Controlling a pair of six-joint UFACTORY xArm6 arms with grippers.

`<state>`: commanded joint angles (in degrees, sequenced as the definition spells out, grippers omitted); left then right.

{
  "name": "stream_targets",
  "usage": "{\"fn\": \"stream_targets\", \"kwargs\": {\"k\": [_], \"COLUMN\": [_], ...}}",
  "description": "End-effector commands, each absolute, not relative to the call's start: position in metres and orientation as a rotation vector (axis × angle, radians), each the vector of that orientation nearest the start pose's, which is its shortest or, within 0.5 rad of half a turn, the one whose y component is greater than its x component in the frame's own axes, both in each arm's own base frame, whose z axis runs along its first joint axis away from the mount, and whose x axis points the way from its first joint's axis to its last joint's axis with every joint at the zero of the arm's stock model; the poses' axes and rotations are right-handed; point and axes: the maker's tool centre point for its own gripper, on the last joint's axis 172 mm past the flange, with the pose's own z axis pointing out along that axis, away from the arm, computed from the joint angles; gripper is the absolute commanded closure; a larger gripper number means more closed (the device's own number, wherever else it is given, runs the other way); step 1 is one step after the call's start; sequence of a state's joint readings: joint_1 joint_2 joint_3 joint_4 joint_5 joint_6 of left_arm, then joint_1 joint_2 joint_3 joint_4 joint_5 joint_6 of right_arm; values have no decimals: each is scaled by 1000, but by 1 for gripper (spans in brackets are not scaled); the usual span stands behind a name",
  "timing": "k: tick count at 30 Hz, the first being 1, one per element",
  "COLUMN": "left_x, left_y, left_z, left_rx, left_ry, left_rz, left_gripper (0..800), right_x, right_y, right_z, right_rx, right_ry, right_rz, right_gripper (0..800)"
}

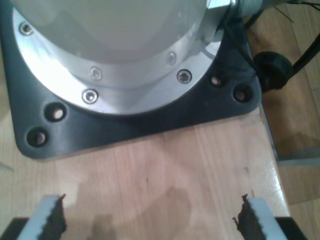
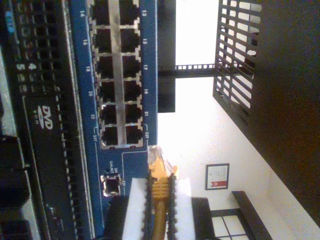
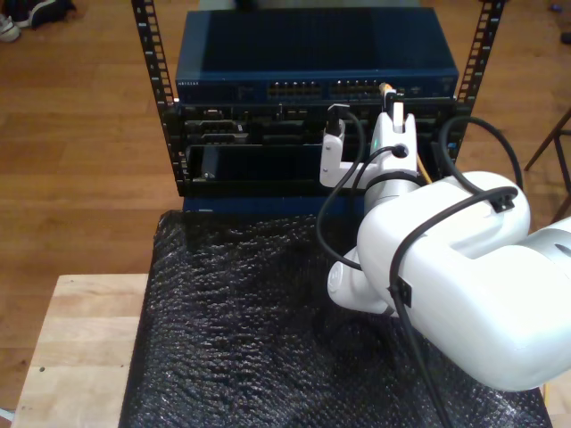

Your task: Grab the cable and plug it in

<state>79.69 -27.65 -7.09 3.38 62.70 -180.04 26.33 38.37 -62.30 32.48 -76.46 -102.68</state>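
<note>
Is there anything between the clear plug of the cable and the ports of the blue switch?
Nothing: in the second wrist view the plug sits just outside the port block of the blue switch.

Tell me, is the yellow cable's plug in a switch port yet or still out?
Out. The cable's plug sits clamped in my second gripper, just outside the blue switch, with no port around it.

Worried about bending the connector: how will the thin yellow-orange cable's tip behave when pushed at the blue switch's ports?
The thin yellow-orange network cable is clamped just behind its small clear plastic plug by my second pincer, so the short free tip probably stays fairly stiff. The plug looks delicate; a misaligned push against the blue network switch might deflect it.
</note>
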Motion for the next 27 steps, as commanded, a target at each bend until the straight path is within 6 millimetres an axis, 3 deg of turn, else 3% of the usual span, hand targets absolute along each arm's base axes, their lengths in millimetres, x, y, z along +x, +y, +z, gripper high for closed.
{"fn": "stream_targets", "kwargs": {"k": [23, 27], "left_x": [9, 9], "left_y": [116, 116], "left_z": [34, 34], "left_rx": [-2195, -2194], "left_ry": [2738, 2737], "left_rz": [-498, -496], "left_gripper": [0, 0], "right_x": [647, 649], "right_y": [151, 152], "right_z": [271, 276], "right_rx": [1165, 1161], "right_ry": [1058, 1046], "right_rz": [1187, 1196], "right_gripper": [800, 800]}}
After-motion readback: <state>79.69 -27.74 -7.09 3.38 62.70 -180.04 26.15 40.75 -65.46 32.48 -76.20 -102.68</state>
